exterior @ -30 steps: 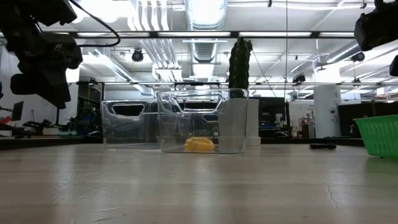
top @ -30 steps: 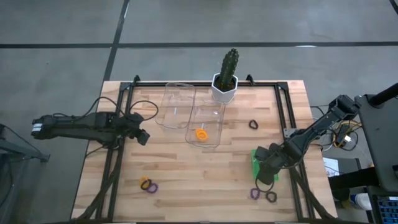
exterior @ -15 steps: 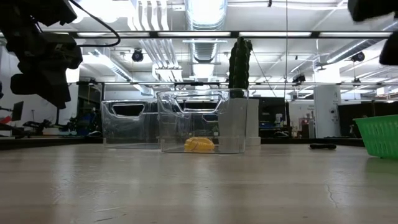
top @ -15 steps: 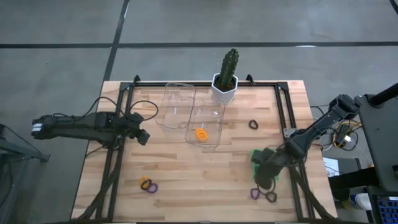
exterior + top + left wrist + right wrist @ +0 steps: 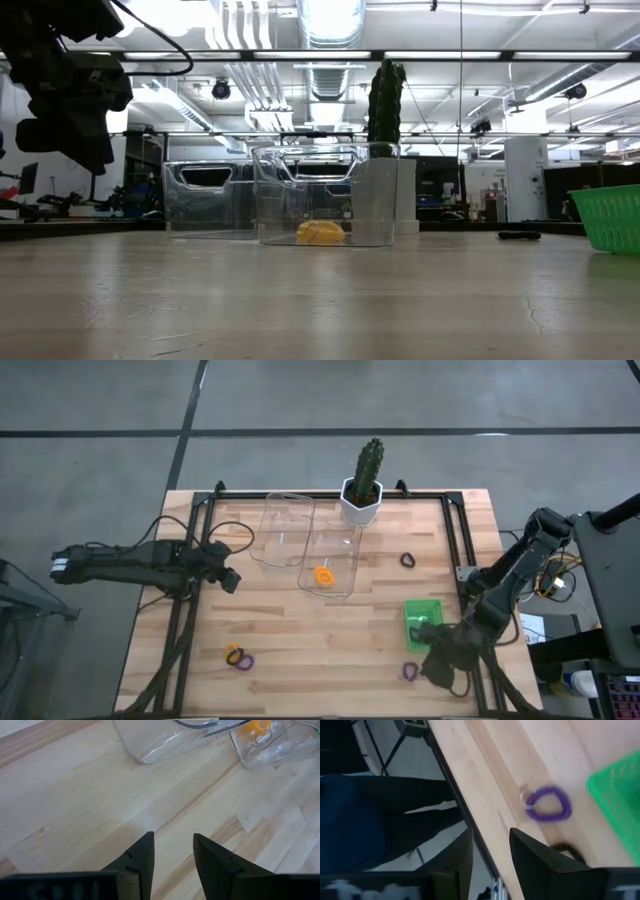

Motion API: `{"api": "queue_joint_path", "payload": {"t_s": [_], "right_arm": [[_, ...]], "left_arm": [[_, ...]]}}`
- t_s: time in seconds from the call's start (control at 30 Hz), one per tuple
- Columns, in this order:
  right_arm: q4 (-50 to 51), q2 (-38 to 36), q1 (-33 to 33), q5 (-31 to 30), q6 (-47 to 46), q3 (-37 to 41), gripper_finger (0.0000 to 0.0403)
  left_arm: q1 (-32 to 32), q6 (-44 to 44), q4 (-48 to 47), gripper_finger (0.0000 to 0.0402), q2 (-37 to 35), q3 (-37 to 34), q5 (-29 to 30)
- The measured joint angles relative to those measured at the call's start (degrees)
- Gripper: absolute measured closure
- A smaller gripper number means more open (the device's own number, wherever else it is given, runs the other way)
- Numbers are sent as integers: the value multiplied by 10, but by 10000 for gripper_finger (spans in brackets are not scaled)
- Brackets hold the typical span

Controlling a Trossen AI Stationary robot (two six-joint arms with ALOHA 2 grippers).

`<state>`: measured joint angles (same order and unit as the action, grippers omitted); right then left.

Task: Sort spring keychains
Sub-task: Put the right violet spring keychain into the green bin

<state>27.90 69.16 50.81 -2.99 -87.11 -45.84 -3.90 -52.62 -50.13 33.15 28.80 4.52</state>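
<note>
Seemingly, right gripper (image 5: pixel 437 668) over purple keychain (image 5: pixel 548 804).

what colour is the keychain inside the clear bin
Orange: the spring keychain in the clear bin shows best in the high view.

Wooden table (image 5: pixel 300 630) has a potted cactus (image 5: pixel 364 480) in a white pot at the back edge, two clear plastic bins (image 5: pixel 283 528) side by side just in front, plus a small green basket (image 5: pixel 420 615) toward the right.

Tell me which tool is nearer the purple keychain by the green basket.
Right. The right tool hangs just beside the purple keychain at the table's near right edge; the left tool waits far across the table, near the clear bins.
</note>
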Motion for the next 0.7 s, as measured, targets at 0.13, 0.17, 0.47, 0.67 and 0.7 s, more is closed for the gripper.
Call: {"api": "queue_joint_path", "payload": {"t_s": [0.13, 0.17, 0.47, 0.67, 0.7], "right_arm": [[-4, 23, 19, 0, -37, 0, 284], [-5, 32, 21, 1, -45, 0, 284], [-28, 127, 23, 0, -93, -5, 284], [16, 191, 23, 0, -98, -50, 284], [35, 202, 23, 1, -100, -63, 284]], "left_arm": [[0, 0, 0, 274, 0, 0, 0], [0, 0, 0, 274, 0, 0, 0], [0, -1, 0, 274, 0, 0, 0], [0, -1, 0, 274, 0, 0, 0], [0, -1, 0, 274, 0, 0, 0]]}}
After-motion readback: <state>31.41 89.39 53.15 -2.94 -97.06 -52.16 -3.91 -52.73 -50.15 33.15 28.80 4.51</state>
